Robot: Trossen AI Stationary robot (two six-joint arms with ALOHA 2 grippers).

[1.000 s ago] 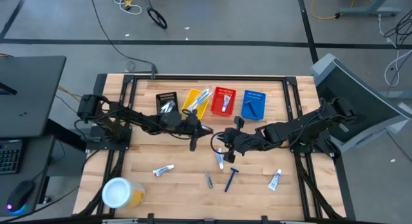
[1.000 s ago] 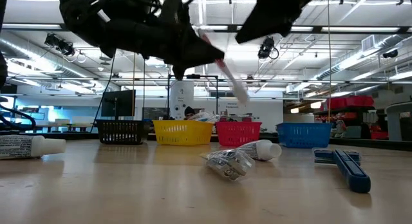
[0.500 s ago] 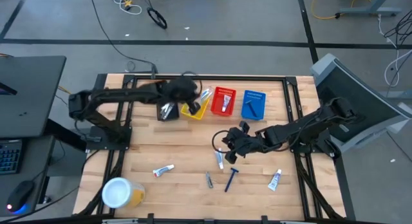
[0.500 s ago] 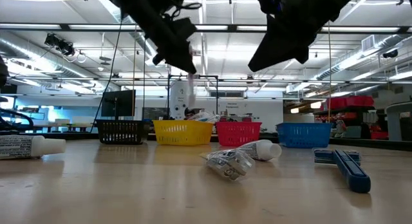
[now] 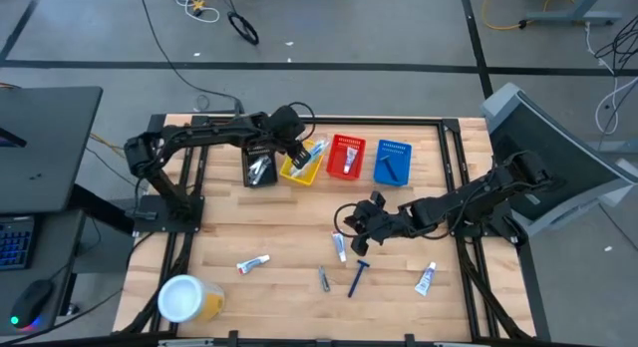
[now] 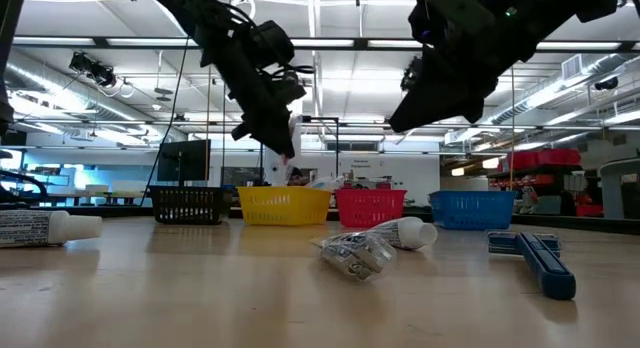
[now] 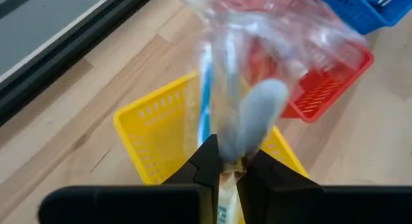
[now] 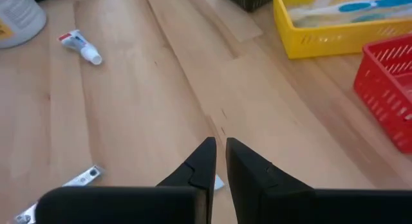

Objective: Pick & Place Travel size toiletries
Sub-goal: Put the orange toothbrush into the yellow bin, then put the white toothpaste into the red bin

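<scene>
We find the left gripper (image 7: pixel 228 166) over the yellow basket (image 5: pixel 302 164), jaws pinching a wrapped toothbrush (image 7: pixel 248 89). Right gripper (image 8: pixel 219 161) hangs mid-bench w/ jaws nearly pressed together, holding nothing.

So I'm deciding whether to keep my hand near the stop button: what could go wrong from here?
The left gripper holds a wrapped toothbrush over the yellow basket, pinched only at one end. Toothbrushes already in there jut past the rim, so on release this one might bounce or tip out.

The right gripper hangs well above the bench, jaws nearly shut, over a white tube. It could well nudge that tube or the blue razor aside if it descends without opening.
</scene>
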